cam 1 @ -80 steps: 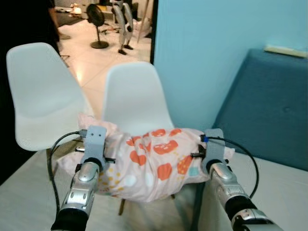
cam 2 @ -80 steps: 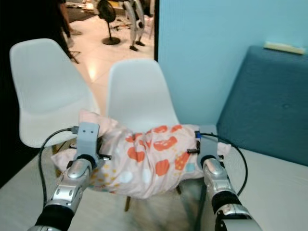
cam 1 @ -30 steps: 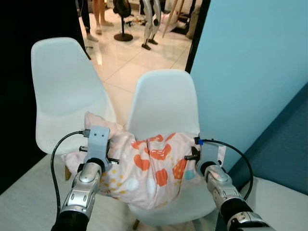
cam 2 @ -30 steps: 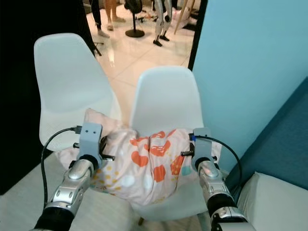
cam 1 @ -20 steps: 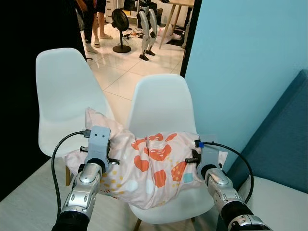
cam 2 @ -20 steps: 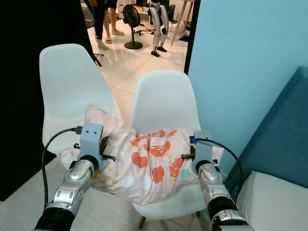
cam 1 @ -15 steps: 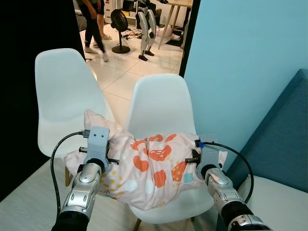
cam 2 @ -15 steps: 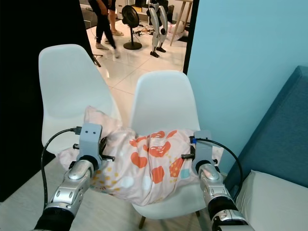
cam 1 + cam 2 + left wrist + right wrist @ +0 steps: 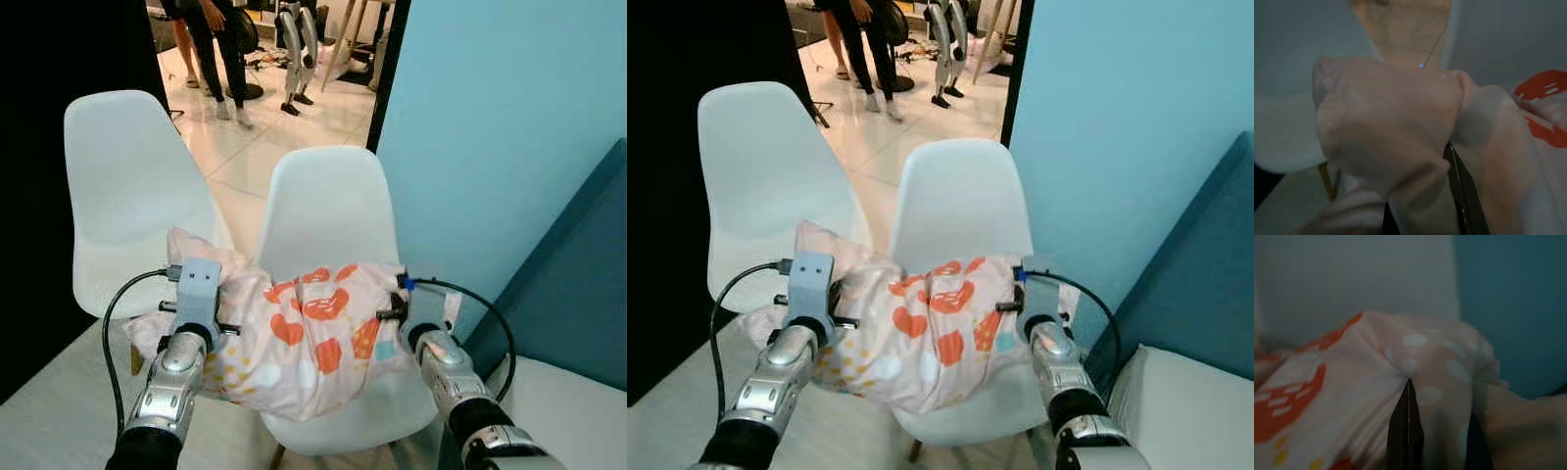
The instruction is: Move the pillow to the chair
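Pillow hangs between both arms, above the seat of the nearer white chair — one end pinched by each claw so the soft bulk sags in the middle rather than slipping. Left gripper is clamped on a bunched corner of fabric; right gripper has its fingers closed into a fold at the other end. A second white chair stands just beside, to the left. Judgement: carry is nearly done — lowering and release remain. People stand on the tiled floor beyond.
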### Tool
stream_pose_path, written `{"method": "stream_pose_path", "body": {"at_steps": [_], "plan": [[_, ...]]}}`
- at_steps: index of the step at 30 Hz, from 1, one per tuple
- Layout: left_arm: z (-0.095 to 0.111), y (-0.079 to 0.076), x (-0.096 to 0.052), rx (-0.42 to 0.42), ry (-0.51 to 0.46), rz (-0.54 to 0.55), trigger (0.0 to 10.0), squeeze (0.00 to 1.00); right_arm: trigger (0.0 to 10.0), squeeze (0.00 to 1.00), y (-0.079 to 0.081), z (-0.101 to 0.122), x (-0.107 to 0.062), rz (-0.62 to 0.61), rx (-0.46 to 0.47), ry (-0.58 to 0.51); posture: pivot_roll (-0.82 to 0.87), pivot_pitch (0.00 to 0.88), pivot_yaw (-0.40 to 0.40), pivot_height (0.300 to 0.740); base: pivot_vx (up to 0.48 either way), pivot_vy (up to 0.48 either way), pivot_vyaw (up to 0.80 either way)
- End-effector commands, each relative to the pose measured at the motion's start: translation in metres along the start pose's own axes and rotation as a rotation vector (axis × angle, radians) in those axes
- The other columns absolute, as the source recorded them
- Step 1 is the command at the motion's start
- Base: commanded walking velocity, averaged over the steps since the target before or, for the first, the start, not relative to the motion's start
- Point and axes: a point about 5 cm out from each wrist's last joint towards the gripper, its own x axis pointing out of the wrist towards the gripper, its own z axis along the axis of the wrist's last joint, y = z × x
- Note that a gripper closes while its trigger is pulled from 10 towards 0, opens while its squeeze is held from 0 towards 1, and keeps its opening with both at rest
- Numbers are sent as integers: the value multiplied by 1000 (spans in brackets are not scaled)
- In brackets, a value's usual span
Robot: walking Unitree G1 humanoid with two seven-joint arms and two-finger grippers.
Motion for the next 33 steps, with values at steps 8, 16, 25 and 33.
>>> {"method": "stream_pose_path", "body": {"at_steps": [8,16,25,33], "plan": [[17,-3,4,-10,-89,-22,10000,0,10000,0,0,21,6,1,17,-90,-19,57,-51,695,0,0,0],[9,-6,0,18,-65,-70,10000,0,10000,0,0,11,2,-6,26,-71,-12,57,-53,655,0,0,0],[8,-11,2,47,-50,-99,10000,0,10000,0,-4,21,6,-20,20,-97,-11,60,-43,620,0,0,0],[32,-23,17,49,-139,-164,10000,0,10000,0,-18,48,15,-54,-5,-144,-8,78,-55,620,0,0,0]]}}
